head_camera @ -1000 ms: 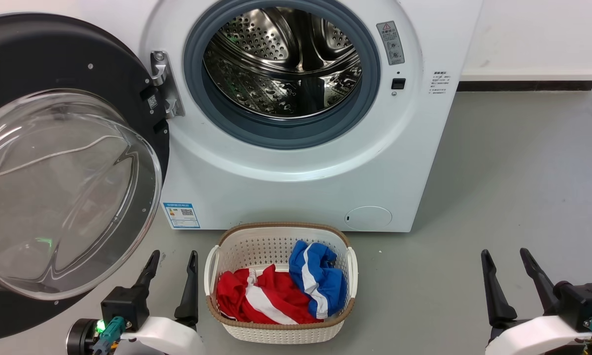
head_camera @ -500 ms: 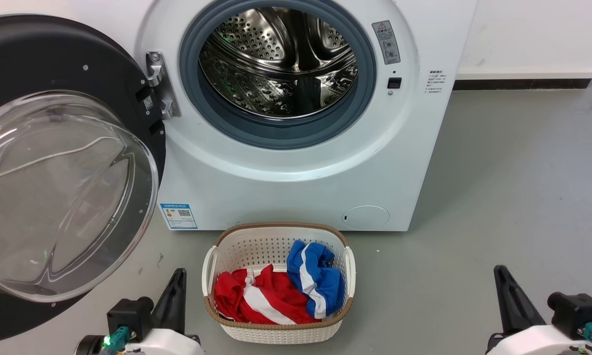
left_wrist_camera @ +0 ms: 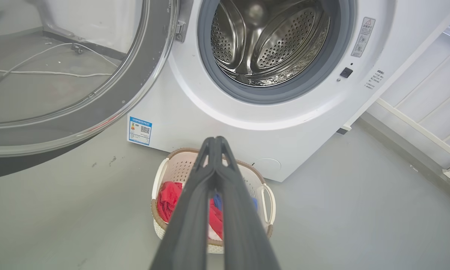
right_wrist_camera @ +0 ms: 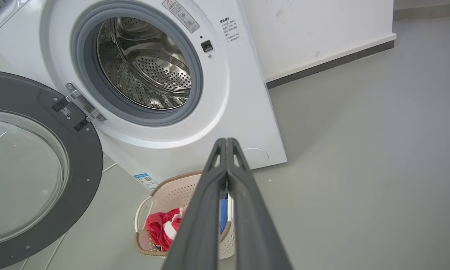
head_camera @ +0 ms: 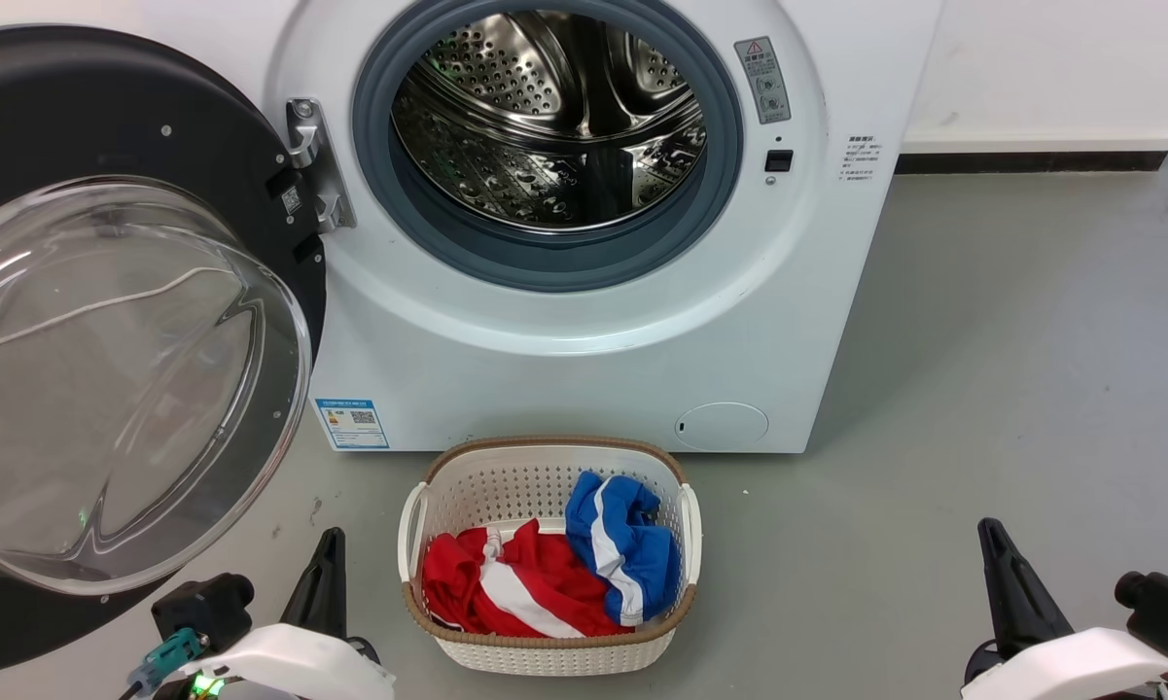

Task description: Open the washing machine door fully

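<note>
Grey floor [head_camera: 982, 340]; washing machine door [head_camera: 107, 126] beyond left pincer [head_camera: 329, 546].

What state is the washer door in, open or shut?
Open. The washing machine door stands wide to the left on its hinge, and the steel drum is fully exposed.

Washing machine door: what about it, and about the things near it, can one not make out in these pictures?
The washing machine door: left side cut off by the head view's edge; outer face turned away.
The blue label: print too small to read, head view.
The laundry basket: middle hidden behind the left pincer, left wrist view.
</note>
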You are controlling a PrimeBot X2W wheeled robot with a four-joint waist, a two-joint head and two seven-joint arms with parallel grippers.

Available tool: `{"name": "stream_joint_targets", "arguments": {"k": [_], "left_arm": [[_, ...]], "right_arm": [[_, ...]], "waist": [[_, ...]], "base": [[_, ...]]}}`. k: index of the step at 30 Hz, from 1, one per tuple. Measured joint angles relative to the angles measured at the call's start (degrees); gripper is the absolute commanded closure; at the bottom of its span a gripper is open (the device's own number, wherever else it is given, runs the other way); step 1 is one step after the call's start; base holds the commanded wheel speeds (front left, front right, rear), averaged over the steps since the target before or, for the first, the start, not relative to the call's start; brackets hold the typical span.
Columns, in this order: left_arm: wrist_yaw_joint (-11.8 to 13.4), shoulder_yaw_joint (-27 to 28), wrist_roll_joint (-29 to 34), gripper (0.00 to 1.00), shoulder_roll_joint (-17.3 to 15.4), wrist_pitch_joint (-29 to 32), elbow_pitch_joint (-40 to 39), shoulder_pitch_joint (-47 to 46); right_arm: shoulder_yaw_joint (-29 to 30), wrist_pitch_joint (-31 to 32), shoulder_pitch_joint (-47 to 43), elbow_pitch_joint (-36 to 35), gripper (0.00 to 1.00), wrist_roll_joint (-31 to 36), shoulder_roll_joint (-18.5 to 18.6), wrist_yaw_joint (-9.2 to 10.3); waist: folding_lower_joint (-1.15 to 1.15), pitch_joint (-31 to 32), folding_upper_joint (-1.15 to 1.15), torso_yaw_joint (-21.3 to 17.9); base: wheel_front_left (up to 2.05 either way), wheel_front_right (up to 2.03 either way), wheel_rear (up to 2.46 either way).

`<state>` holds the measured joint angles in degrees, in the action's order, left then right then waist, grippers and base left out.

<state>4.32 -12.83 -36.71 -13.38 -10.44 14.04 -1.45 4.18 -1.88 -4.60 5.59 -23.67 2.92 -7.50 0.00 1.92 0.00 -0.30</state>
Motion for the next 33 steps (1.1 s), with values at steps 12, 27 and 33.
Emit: {"name": "stream_joint_targets", "arguments": {"k": [12, 27, 33], "left_arm": [[-1.8, 3.1, -9.2, 1.00, 1.8, 2.8, 0.0, -0.4], [-3.9, 6.6, -19.2, 1.00, 3.6, 5.8, 0.0, -1.3], [-4.8, 7.9, -22.8, 1.00, 4.5, 7.0, 0.0, -1.5]], "right_arm": [[0.4, 1.4, 1.6, 1.4, 1.00, -11.4, 0.0, 0.01], [0.8, 2.9, 3.5, 2.8, 1.00, -23.9, 0.0, 0.01], [0.9, 3.4, 4.5, 3.5, 1.00, -28.2, 0.0, 0.01]], "waist": [[0.00, -0.2, 0.00, 0.0], [0.00, -0.5, 0.00, 0.1], [0.00, -0.6, 0.00, 0.1]], "base": [[0.00, 0.00, 0.00], [0.00, 0.00, 0.00], [0.00, 0.00, 0.00]]}}
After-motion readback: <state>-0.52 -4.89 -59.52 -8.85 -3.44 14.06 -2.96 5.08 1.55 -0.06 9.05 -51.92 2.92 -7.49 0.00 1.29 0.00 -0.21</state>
